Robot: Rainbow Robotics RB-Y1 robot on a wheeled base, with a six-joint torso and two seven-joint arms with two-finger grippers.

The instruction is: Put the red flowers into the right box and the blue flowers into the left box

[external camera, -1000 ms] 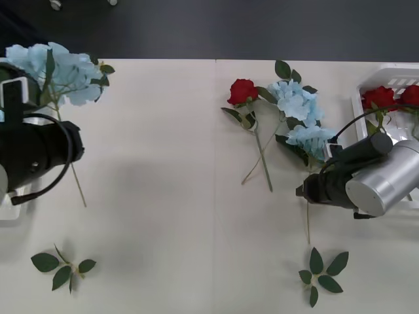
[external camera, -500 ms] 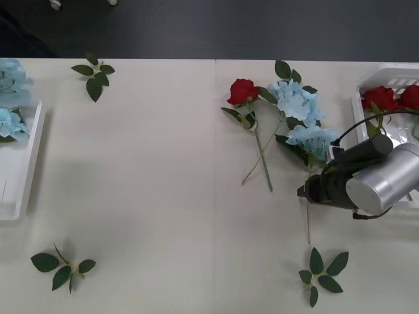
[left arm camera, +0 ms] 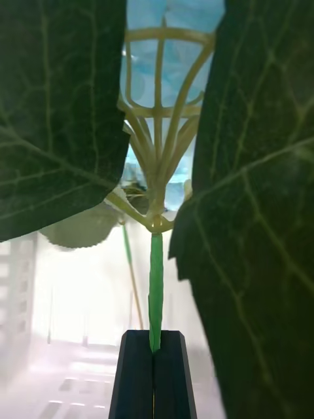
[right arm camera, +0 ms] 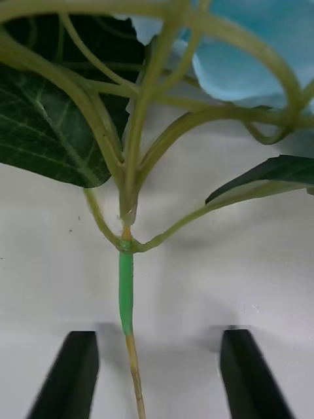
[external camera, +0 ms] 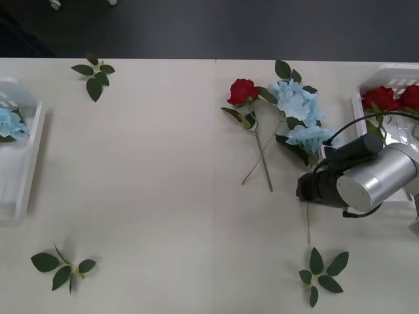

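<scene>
Sorting partly done: two deep-red roses [external camera: 391,97] lie in the right white plastic tray [external camera: 374,78], one pale-blue cluster [external camera: 9,123] in the left tray [external camera: 31,163].
Left gripper [left arm camera: 154,366] clamps another blue flower's green stem [left arm camera: 156,281]; right gripper [right arm camera: 157,366], fingers apart, straddles a tabled blue flower's stem [right arm camera: 125,288]; one rose [external camera: 242,90] remains.

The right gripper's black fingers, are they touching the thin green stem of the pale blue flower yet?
Apart. The right wrist view shows the black fingers open on either side of the thin green stem, table visible between.

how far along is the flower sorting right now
Done: two red flowers lie in the right box, and a blue flower is in the left box. In hand: the left claw is shut on a blue flower stem; the right claw is open astride another stem. Left: one red rose and two blue clusters mid-table.
</scene>
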